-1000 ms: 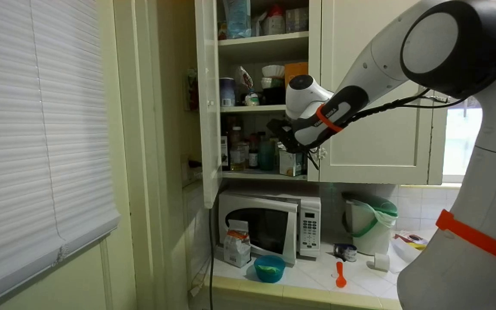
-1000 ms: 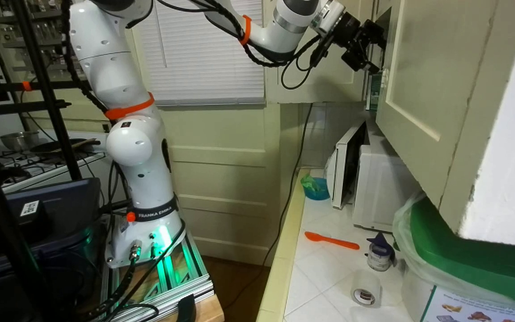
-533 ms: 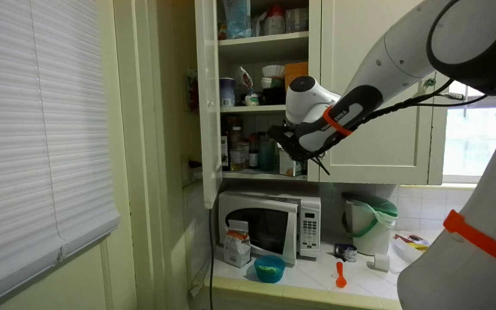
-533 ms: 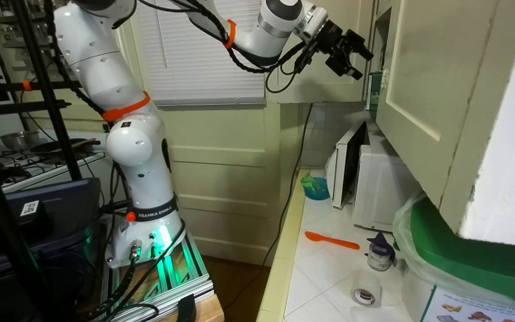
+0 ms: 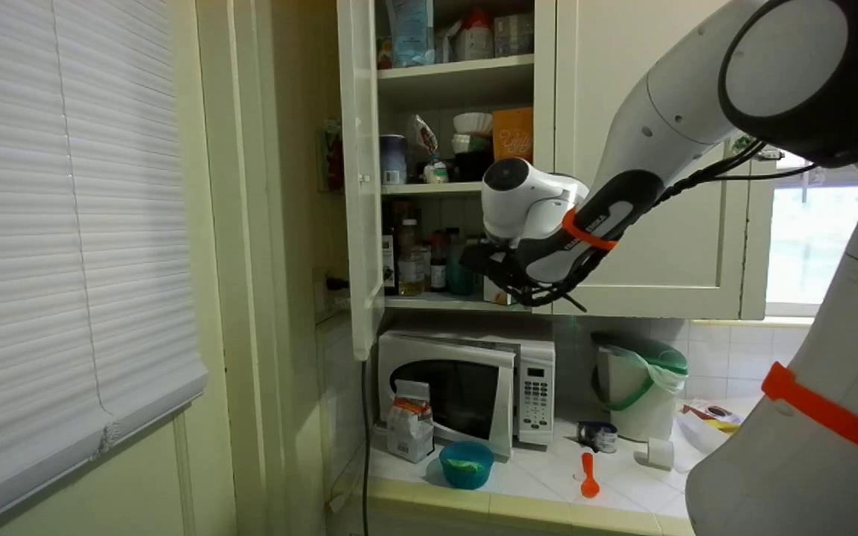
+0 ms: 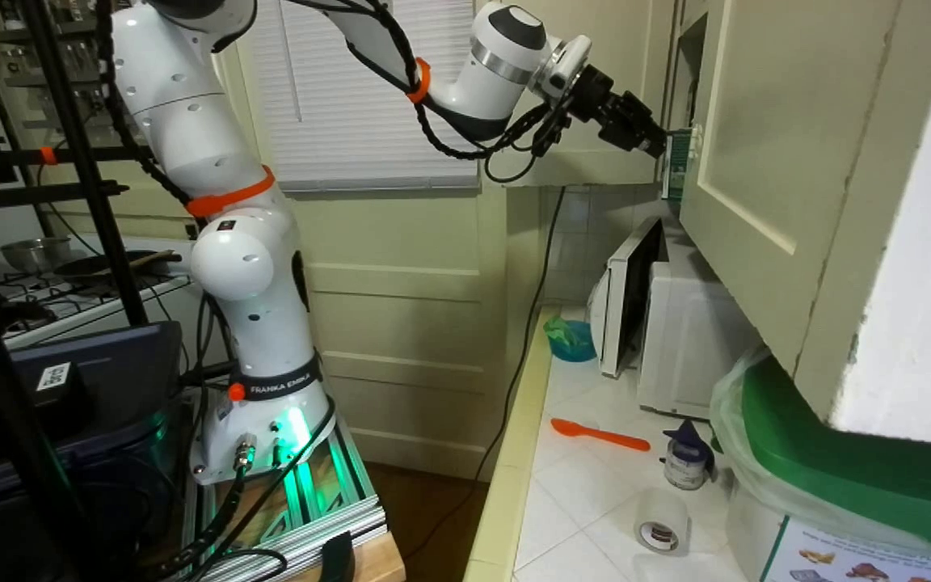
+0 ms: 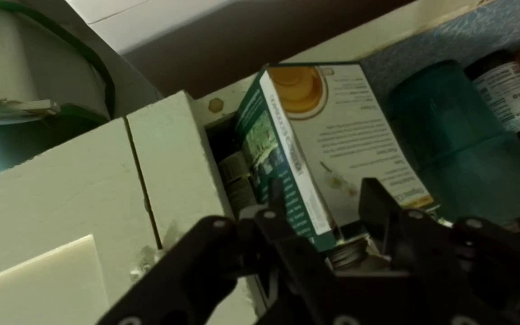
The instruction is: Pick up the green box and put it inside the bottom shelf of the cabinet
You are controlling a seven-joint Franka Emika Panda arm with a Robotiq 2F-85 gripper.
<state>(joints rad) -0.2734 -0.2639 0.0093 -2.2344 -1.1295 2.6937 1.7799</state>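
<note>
The green box (image 7: pixel 350 122) stands on the bottom shelf (image 5: pixel 436 303) of the cabinet, at its right end beside the frame. From the wrist it shows a pale printed face, a dark green side and a torn-looking top end with contents visible. My gripper (image 7: pixel 324 186) is at the near, upper end of the box, its fingers part-way apart and no clear contact on either side. In an exterior view the gripper (image 6: pixel 661 144) is just in front of the box (image 6: pixel 677 166). The arm hides most of the box in an exterior view, leaving a pale lower corner (image 5: pixel 497 292).
A teal bottle (image 7: pixel 463 140) is right beside the box, with a dark-capped jar (image 7: pixel 508 90) beyond it. The cabinet frame (image 7: pixel 174 167) borders the box's other side. An open cabinet door (image 5: pixel 360 179) stands at the left; the microwave (image 5: pixel 466 387) sits underneath.
The gripper drew back from the cabinet, then came lower towards the box. Its fingers went from wide apart to closer together. The box has not visibly moved.
</note>
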